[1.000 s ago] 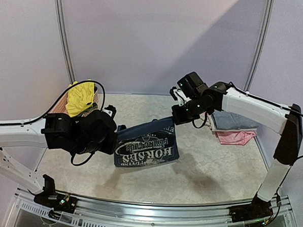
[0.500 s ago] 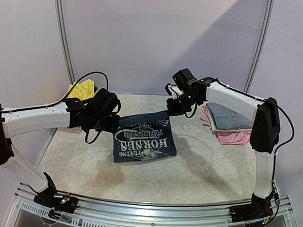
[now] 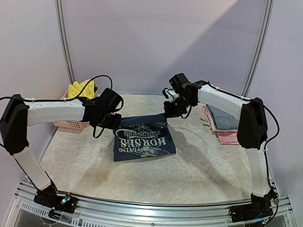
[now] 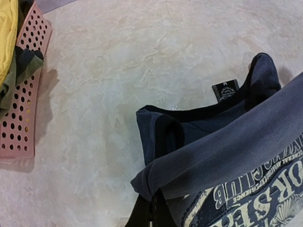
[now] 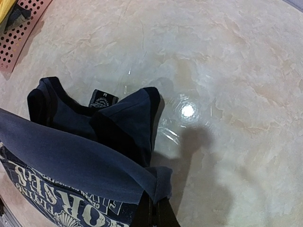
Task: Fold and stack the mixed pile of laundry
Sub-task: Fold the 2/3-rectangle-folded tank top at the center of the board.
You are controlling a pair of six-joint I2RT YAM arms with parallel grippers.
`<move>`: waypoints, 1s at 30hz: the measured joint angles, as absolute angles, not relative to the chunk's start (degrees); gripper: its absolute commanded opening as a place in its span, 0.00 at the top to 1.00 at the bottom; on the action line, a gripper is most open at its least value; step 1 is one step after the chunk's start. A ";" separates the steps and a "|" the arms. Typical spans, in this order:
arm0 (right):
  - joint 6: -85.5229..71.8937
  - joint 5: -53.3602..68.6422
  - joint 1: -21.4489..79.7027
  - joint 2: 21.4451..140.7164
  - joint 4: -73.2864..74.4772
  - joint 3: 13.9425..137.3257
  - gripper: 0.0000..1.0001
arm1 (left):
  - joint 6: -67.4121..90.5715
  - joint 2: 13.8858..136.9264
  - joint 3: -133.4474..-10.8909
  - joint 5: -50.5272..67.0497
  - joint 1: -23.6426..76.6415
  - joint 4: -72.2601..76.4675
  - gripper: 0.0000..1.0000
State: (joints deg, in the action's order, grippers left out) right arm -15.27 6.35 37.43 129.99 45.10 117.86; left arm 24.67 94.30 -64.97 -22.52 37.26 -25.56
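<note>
**A:** Counter (image 3: 204, 167) first: what lies on it?

**B:** Mostly the navy top (image 3: 142, 141), print side up, at the centre of the overhead frame. Its near part lies flat and its far edge is raised off the marble.

**A:** And the other laundry?

**B:** A folded stack (image 3: 226, 125), grey over pink, sits centre right. A pink basket (image 3: 69, 123) is centre left, with a yellow garment (image 3: 80, 88) spilling over its rim.

**A:** The hands?

**B:** The left hand (image 3: 112, 122) is clenched on the top's far-left corner, and the right hand (image 3: 168, 113) on its far-right corner. Each wrist view shows navy cloth nipped between the fingers at the bottom of the frame. The held edge is stretched between the two hands. Beneath it the neck end lies on the counter, along with a small black label (image 4: 226, 89).

**A:** So how should this fold go?

**B:** I'd say both corners should come down together, level, with the edge kept taut so it lands straight and square over the neck end. Neither hand should let go before the cloth rests on the counter. A lopsided pull would likely skew the print, and slack on one side would let that corner slump into a crease.
</note>
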 measured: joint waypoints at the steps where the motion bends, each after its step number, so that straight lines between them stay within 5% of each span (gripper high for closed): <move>1: -15.29 6.44 37.32 130.54 45.08 118.37 1.00 | 24.38 95.37 -65.23 -22.24 36.82 -25.19 1.00; 12: -15.66 6.63 35.99 135.57 44.07 121.47 0.94 | 21.67 105.16 -68.25 -21.45 34.81 -20.21 1.00; 15: -15.94 6.87 35.70 136.66 43.05 121.47 0.84 | 21.10 106.32 -68.99 -22.22 34.46 -19.44 1.00; 16: -16.03 7.07 35.66 136.92 42.59 121.49 0.73 | 20.97 106.61 -69.25 -22.70 34.37 -19.27 0.99; 18: -16.25 7.64 35.51 137.25 41.56 121.56 0.62 | 20.40 107.55 -70.13 -24.03 34.04 -18.96 0.85; 21: -17.02 8.58 35.16 137.80 40.73 123.37 0.46 | 19.68 110.34 -73.38 -27.38 33.39 -19.64 0.41; 23: -17.04 9.17 34.85 138.02 39.81 125.14 0.39 | 19.38 111.81 -75.81 -29.82 33.10 -20.93 0.25; 26: -17.37 9.52 34.59 137.51 38.15 125.86 0.32 | 19.57 110.76 -76.44 -33.69 33.89 -22.11 0.20; 30: -17.63 10.28 34.50 132.29 34.50 117.78 0.31 | 19.84 105.71 -75.81 -36.34 37.21 -24.38 0.36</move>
